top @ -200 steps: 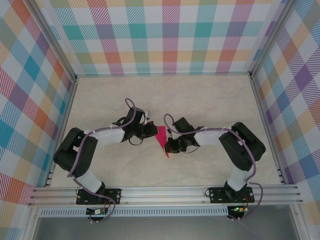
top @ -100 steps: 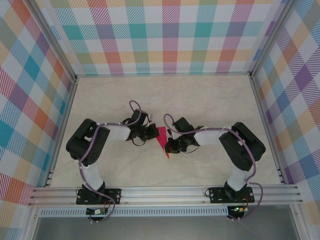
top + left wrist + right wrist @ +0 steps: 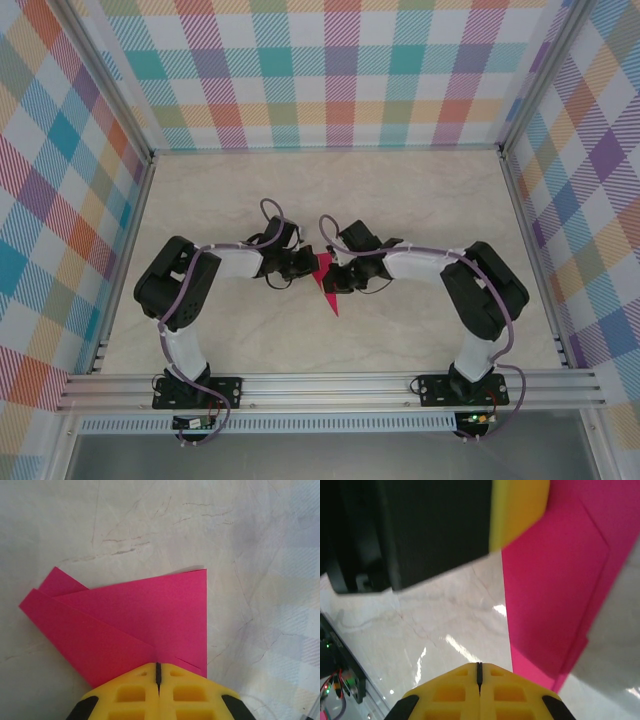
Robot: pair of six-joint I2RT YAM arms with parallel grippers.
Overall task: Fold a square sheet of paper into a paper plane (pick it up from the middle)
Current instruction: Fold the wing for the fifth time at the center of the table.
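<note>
A pale, marble-veined table top (image 3: 420,200) lies evenly lit, with soft glare streaks in the right wrist view; pastel plaid walls (image 3: 340,70) close it in behind and on both sides, framed by slanting aluminium posts (image 3: 103,75). A ribbed aluminium rail (image 3: 330,388) runs along the near edge; a grey floor strip (image 3: 330,455) shows below it.

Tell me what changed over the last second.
The left arm pulled its elbow in toward the middle, while the left gripper came down. Then the right gripper moved forward, closer to the left one. Nothing was grabbed or released. The paper lay where it was, and both grippers stayed shut with their tips at it.
</note>
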